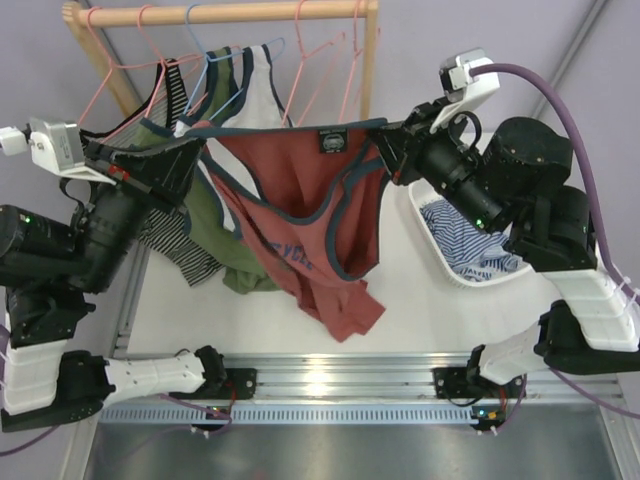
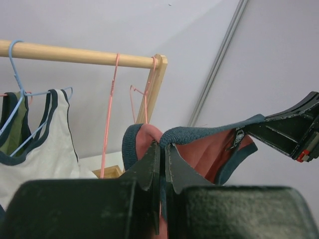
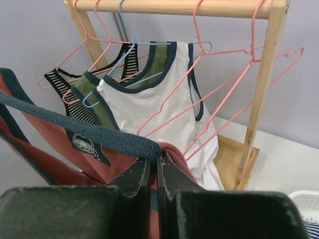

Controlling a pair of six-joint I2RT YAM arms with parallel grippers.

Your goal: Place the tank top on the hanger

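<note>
Hanging stretched above the worktop (image 1: pixel 420 320), the rust-red tank top (image 1: pixel 300 200) is pinched at its navy trim by the left claw (image 1: pixel 204 152) and the right claw (image 1: pixel 383 150), both pressed tight, near the empty pink hanger (image 2: pixel 110 114) on the rack rod (image 1: pixel 230 13).

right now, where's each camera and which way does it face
Top external: above, behind the arms, looking down on the rust-red tank top; both arms show.
Left wrist: behind the left gripper, looking up at the wooden rail.
Right wrist: behind the right gripper, facing the rail.
Shared: both show the tank top clamped, plus a white navy-trimmed top.
</note>
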